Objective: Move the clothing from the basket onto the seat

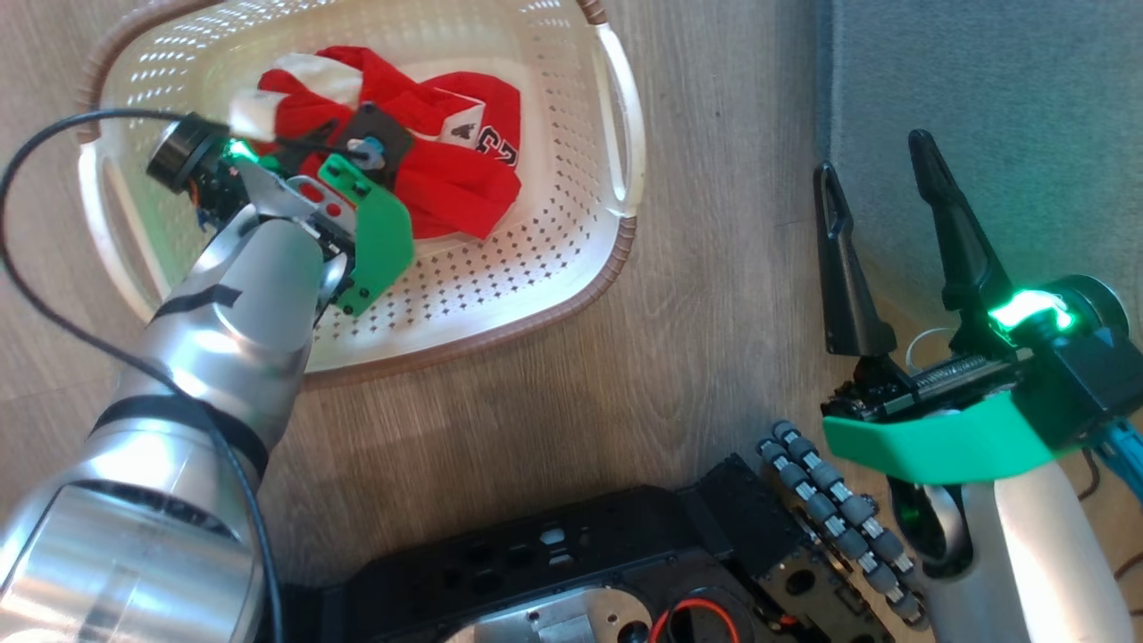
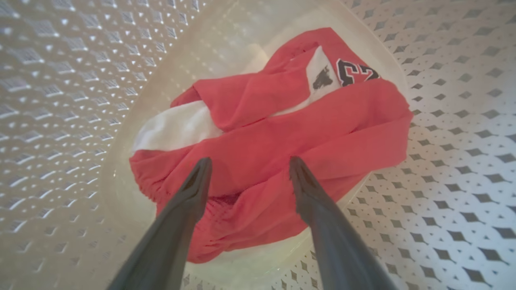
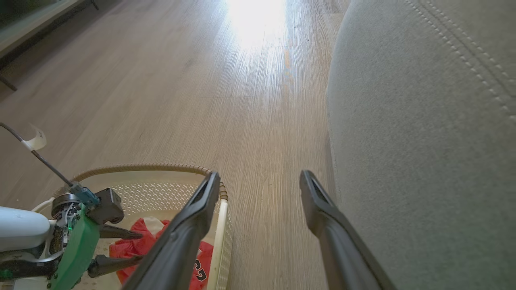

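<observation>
The clothing (image 1: 446, 170), red and white fabric with a dark number print, lies bunched on the floor of the cream perforated basket (image 1: 500, 330). My left arm reaches down into the basket. In the left wrist view my left gripper (image 2: 248, 163) stands open just above the red clothing (image 2: 282, 133), one finger on each side of a fold, gripping nothing. My right gripper (image 1: 873, 156) is open and empty, hovering over the wood floor beside the grey seat (image 1: 982, 107). The right wrist view shows that gripper (image 3: 260, 177) between the basket's rim (image 3: 141, 167) and the seat (image 3: 423, 141).
My black wheeled base (image 1: 580, 572) sits at the bottom of the head view. A black cable (image 1: 54, 295) loops from my left wrist. Wood floor (image 3: 242, 100) stretches between basket and seat. Low furniture (image 3: 24, 24) stands at the far left.
</observation>
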